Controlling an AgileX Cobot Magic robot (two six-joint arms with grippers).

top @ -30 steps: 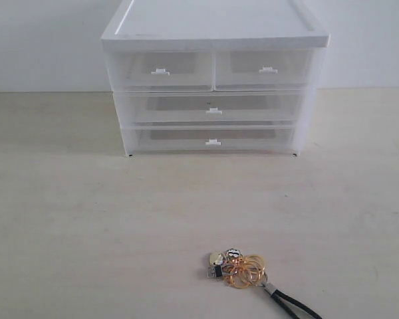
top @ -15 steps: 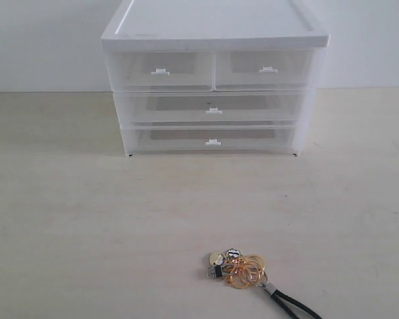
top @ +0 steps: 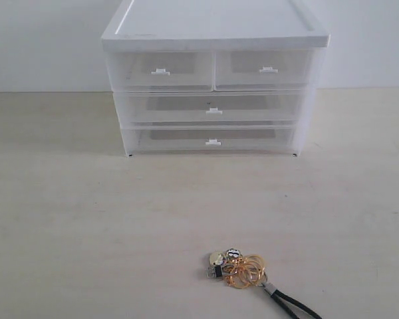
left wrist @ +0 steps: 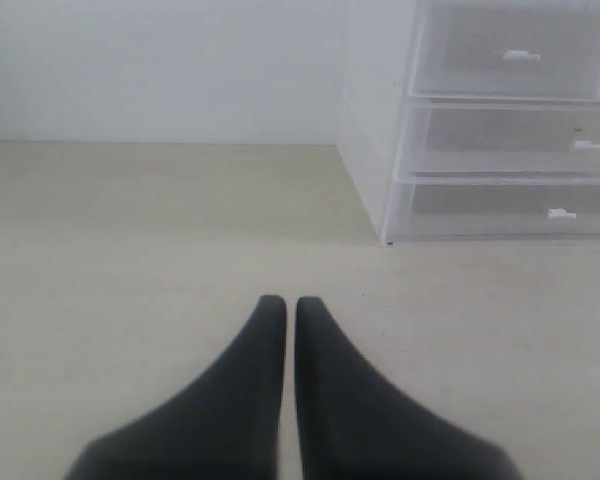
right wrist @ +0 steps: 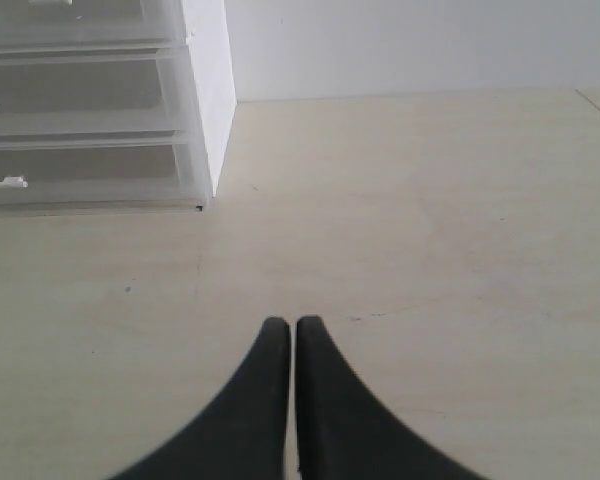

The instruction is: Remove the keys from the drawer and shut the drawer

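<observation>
Your left gripper (left wrist: pixel 282 303) and right gripper (right wrist: pixel 285 325) were pinched together, empty. The keys (top: pixel 238 269) lay on the table (top: pixel 86 232) well in front of the drawer (top: pixel 209 139), which sat pushed in.

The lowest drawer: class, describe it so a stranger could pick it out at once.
A white drawer unit stands on the table. The drawer is its lowest tier, full-width, shut. A twin lies directly above; the top two are half-width.

The keys (top: pixel 239 269) lie on the table (top: pixel 86 232), well apart from the drawer unit (top: pixel 213 26); its lowest drawer (top: pixel 173 139) sits shut
</observation>
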